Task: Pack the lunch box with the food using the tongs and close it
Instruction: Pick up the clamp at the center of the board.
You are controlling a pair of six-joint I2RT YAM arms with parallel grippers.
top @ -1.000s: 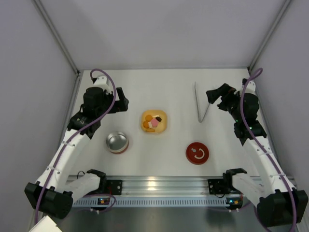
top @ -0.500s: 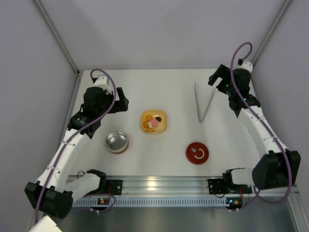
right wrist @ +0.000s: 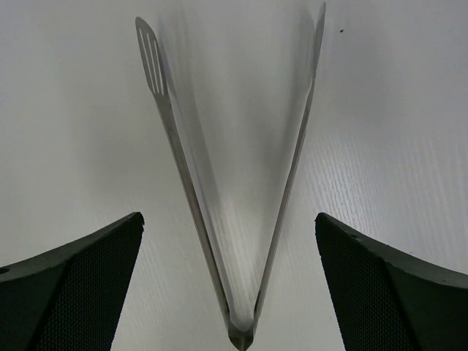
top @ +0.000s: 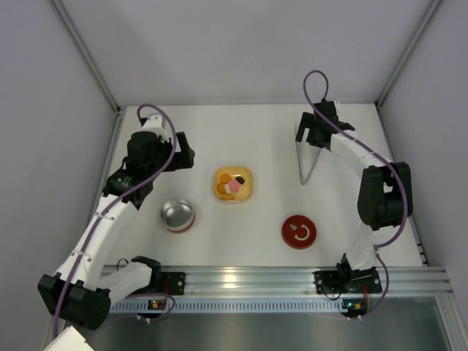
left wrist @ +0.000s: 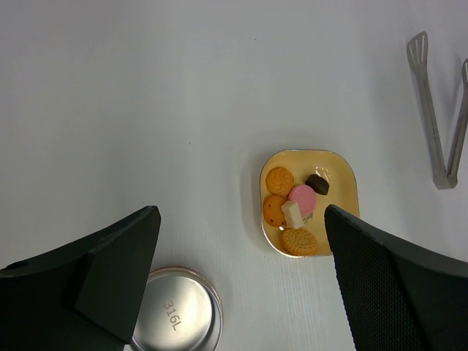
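The right gripper (right wrist: 228,216) stands with its fingers spread as wide as they go, one on each side of the tongs (right wrist: 241,336) and closed on nothing. In the right wrist view neither finger touches the metal, and bare table shows between each finger and the nearer arm of the tongs. The tongs lie flat on the white table (top: 241,139), in its far right part. Their long axis runs from near to far: the joined end points toward the arm bases, and the two slender arms fan out in a narrow V toward the back wall. The left arm of the V ends in a slotted flat tip. From above, the right gripper sits over the open ends of the tongs and hides the tip of the V's right arm. How high it is above the table cannot be told. Nearer the bases lies a flat red disc (top: 298,232) with a white mark. At the middle of the table is a yellow dish (top: 247,194) holding the food (left wrist: 292,208): orange, pink, pale and dark brown pieces. The lunch box (top: 178,215), a round silver one with a red band, stands open to the left of the dish and nearer the bases. The left gripper (left wrist: 241,212) hangs above that side, fingers wide apart and empty.
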